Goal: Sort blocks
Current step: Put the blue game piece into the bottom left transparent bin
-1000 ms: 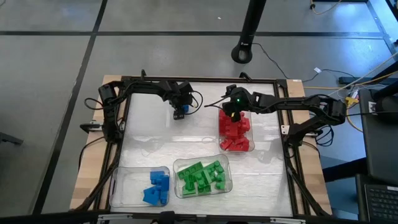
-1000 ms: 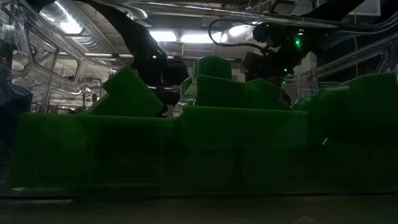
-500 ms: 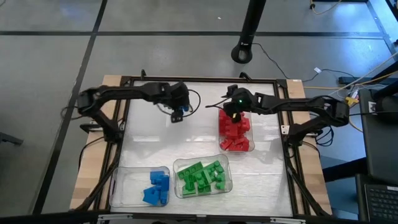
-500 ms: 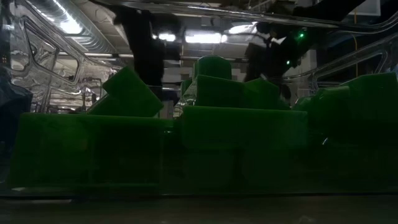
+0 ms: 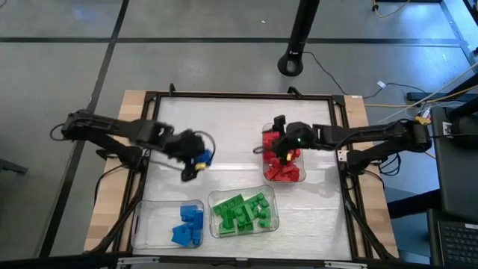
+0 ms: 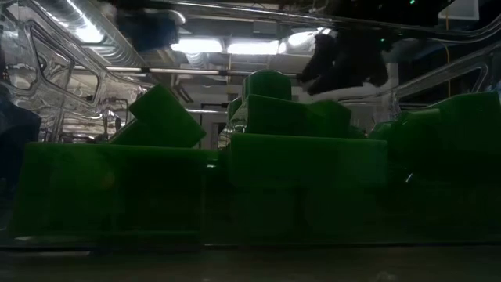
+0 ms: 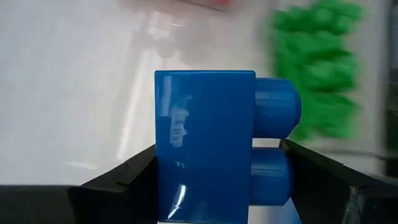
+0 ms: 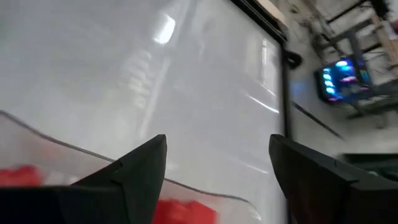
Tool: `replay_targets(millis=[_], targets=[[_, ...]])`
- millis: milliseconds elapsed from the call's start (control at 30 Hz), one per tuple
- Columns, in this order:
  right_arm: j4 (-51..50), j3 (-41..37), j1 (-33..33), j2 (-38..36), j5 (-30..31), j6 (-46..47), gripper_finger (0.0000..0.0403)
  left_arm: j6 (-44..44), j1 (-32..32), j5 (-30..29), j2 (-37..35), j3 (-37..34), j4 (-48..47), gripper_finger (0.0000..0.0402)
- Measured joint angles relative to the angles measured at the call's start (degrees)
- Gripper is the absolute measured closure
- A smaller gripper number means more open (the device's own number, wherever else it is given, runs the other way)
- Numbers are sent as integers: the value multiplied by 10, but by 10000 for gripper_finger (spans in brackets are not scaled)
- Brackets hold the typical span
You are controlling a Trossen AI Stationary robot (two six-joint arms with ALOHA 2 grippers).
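**Blue brick in the air, its tray just ahead**

The left tool (image 5: 196,161) is clamped on a small chunky blue plastic brick (image 7: 214,146), fingers pinching its flat base and the ends of the studs poking out sideways. It hangs over bare white surface (image 5: 231,168), left of centre. The clear rectangular tray of blue bricks (image 5: 142,224) lies toward the near edge from the tool, just to its left; the tray of green bricks (image 5: 242,212) sits beside it, to the right, so drift that way is the risk. The left arm is plainly the nearer one. The right tool (image 5: 282,149) hovers over the tray of red bricks (image 5: 300,162), fingers spread, empty.
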Motion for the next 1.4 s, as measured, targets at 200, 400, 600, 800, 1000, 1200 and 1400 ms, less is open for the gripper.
replay_targets(millis=[200, 400, 600, 800, 1000, 1200, 1400], targets=[[0, 0, 96, 0, -16, 79, 121, -177, -163, -1, -6, 0, -2, 139], [11, 0, 192, 0, 11, 151, 121, -343, -306, -8, 33, 0, 0, 137], [32, 0, 268, 1, 83, 204, 121, -460, -396, -23, 87, 0, 0, 136], [68, 0, 315, 19, 123, 233, 121, -477, -417, -29, 133, 0, -2, 135], [78, 0, 335, 38, 144, 266, 121, -408, -412, -29, 148, 0, -3, 135], [76, 0, 335, 51, 152, 282, 121, -423, -410, -37, 148, 0, -2, 134], [79, 0, 334, 56, 156, 280, 121, -422, -403, -51, 148, 0, -5, 97]])
